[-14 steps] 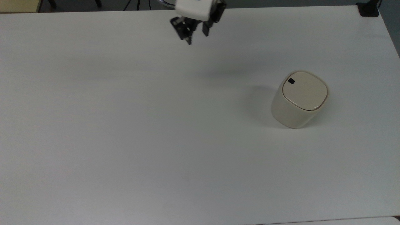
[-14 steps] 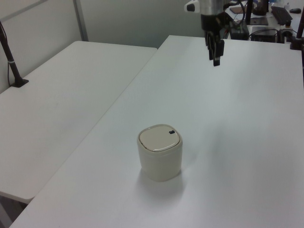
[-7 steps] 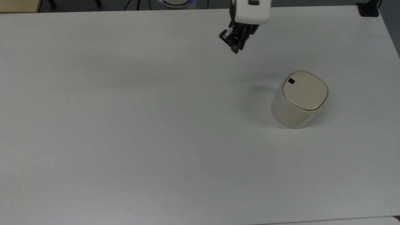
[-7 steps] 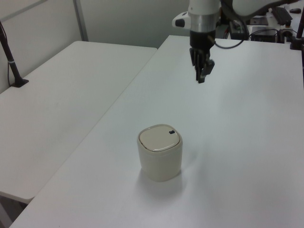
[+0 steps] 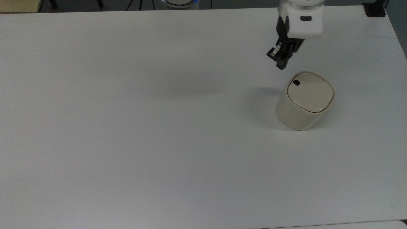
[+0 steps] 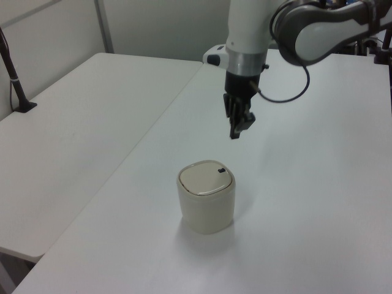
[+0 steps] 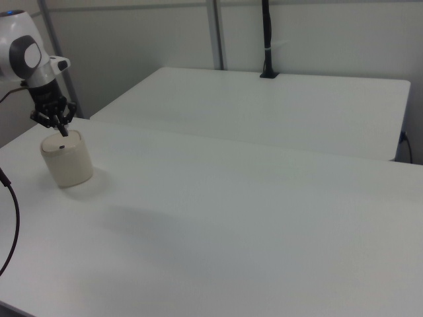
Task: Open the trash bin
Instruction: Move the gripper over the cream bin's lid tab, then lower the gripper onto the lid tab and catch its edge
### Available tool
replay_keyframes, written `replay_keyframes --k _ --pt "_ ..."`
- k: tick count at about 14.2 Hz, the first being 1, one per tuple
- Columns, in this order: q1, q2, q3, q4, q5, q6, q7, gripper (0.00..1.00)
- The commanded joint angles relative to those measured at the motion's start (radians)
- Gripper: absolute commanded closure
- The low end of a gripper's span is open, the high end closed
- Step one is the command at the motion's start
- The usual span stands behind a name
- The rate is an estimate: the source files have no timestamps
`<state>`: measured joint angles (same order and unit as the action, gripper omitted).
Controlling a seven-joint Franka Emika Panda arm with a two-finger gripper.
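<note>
The arm (image 5: pixel 300 19) is cut off by the top edge in the top view, above the trash bin (image 5: pixel 303 101); only its wrist shows there. In the right view the arm (image 7: pixel 23 56) leaves the frame at the left edge, beside the bin. The bin's inside is hidden under its closed lid (image 5: pixel 310 92).

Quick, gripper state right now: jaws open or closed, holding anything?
Gripper: jaws closed, holding nothing, hovering above and beside the trash bin, whose lid is down.
</note>
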<state>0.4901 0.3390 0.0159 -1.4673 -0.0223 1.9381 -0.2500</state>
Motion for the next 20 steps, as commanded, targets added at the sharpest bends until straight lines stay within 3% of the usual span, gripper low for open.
replay_keyframes --k 1,8,14,16,20 --pt "0.016 0.075 0.033 0.07 0.001 0.036 0.063 0.96" --pt "0.053 0.181 0.032 0.134 -0.004 0.073 0.087 0.98" --pt "0.062 0.198 0.033 0.119 -0.027 0.073 0.086 0.98" --pt "0.062 0.189 0.033 0.113 -0.028 0.065 0.087 0.98" --pt "0.045 0.071 0.032 0.093 -0.028 0.016 0.077 0.98"
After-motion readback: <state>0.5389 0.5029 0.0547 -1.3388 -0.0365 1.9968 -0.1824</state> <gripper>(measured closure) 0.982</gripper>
